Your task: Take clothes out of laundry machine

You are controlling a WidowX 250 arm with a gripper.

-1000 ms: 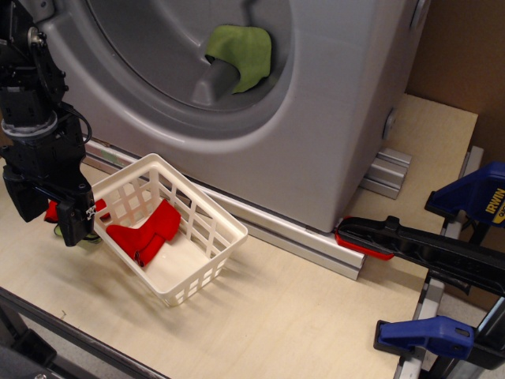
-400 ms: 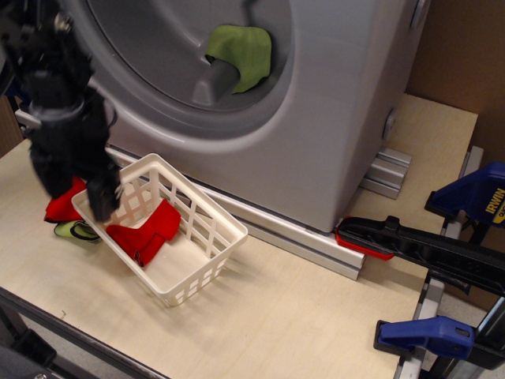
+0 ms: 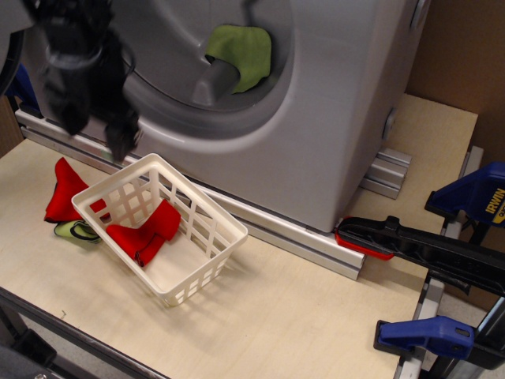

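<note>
The gripper (image 3: pixel 120 142) is hanging blurred at the upper left, its dark tip pointing down just above the far rim of the white basket (image 3: pixel 207 260), and the blur is making it impossible to tell whether its jaws are apart or together; nothing is showing between them. From that tip, the clothes (image 3: pixel 243 54), a small olive-green piece, are lying up and to the right, well apart from it, inside the round drum opening of the laundry machine (image 3: pixel 339 118). The fabric is draping over a grey ridge in the drum, its longer side running roughly across the opening with one flap drooping down at the right. By my reading, the coming move is calling for travel rightward and upward, then inward through the opening. Red cloths (image 3: pixel 146 235) are sitting in the basket and beside it on the table (image 3: pixel 300 316).
</note>
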